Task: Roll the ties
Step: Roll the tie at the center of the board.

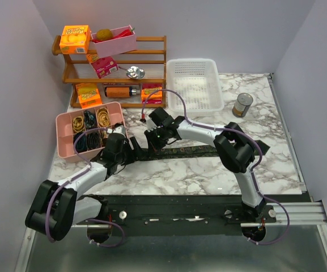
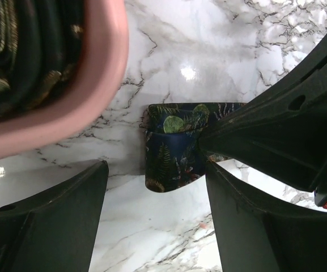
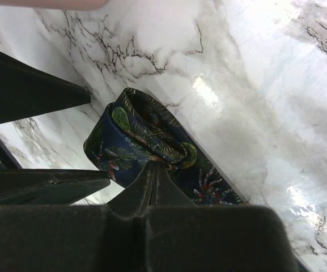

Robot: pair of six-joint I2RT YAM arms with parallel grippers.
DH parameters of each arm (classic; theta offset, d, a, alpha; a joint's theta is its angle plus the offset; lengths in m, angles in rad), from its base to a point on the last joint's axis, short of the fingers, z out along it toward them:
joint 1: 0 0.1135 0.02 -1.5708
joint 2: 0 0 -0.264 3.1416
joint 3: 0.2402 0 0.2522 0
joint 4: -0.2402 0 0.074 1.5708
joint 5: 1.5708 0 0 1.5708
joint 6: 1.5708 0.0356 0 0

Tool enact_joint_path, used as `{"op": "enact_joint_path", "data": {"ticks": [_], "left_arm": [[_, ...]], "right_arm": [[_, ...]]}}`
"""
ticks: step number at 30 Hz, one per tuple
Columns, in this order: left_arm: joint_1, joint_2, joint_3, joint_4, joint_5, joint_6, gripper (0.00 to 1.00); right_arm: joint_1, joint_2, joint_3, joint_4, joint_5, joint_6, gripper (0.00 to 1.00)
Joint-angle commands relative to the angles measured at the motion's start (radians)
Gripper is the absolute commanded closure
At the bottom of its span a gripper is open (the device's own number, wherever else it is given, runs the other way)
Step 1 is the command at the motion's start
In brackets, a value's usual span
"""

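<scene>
Marble table [image 1: 208, 175] fills most of the top view, w/ both arms reaching in from the near edge twd the centre-left. Wooden shelf [image 1: 152, 62] stands at the back-left w/ boxes & small items on it; a white basket [image 1: 192, 61] sits just to its right. Pink tray [image 1: 59, 136], split into compartments, is at the left, holding rolled-up ties [image 1: 103, 117], yellow & dark.

One tie [image 1: 197, 151] lies flat across the table centre, running left-right to the right of the tray. Its right end goes under the R arm's elbow. Its left end is folded over into a short first turn close to the tray's near corner. Fabric is dark w/ a green leafy print. A can [image 1: 242, 105] stands upright well apart, back-right, beside the basket.

R gripper [image 3: 154, 167] is clenched: jaws pressed together, pinching the top of that folded end. L gripper [image 2: 156, 170] is released, jaws wide, one finger [image 2: 55, 221] on each side of the fold, facing the R gripper at close range. Can't tell if the L fingers touch the fabric.
</scene>
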Motion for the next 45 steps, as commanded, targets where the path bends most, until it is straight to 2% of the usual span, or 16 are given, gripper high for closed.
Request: {"op": "enact_joint_path", "data": {"ticks": [1, 12, 20, 25, 30, 36, 45], "left_arm": [[0.006, 0.041, -0.026, 0.087, 0.038, -0.015, 0.23], [0.006, 0.087, -0.052, 0.196, 0.072, -0.031, 0.42], [0.006, 0.112, -0.081, 0.301, 0.079, -0.044, 0.48], [0.006, 0.1, -0.093, 0.333, 0.066, -0.041, 0.6], [0.006, 0.08, -0.087, 0.327, 0.059, -0.034, 0.71], [0.006, 0.066, -0.069, 0.287, 0.067, -0.024, 0.79], [0.004, 0.043, 0.003, 0.129, 0.035, 0.002, 0.84]], "right_arm": [[0.002, 0.028, 0.013, -0.005, 0.056, -0.016, 1.0], [0.0, 0.031, -0.016, -0.009, 0.074, -0.022, 1.0], [-0.001, 0.026, -0.031, 0.008, 0.031, -0.035, 1.0], [-0.004, 0.022, -0.036, 0.021, -0.001, -0.039, 1.0], [-0.003, 0.006, -0.036, 0.027, -0.016, -0.045, 0.99], [-0.004, -0.003, -0.031, 0.027, -0.01, -0.048, 1.0], [-0.004, 0.014, -0.016, 0.028, 0.0, -0.036, 0.99]]}}
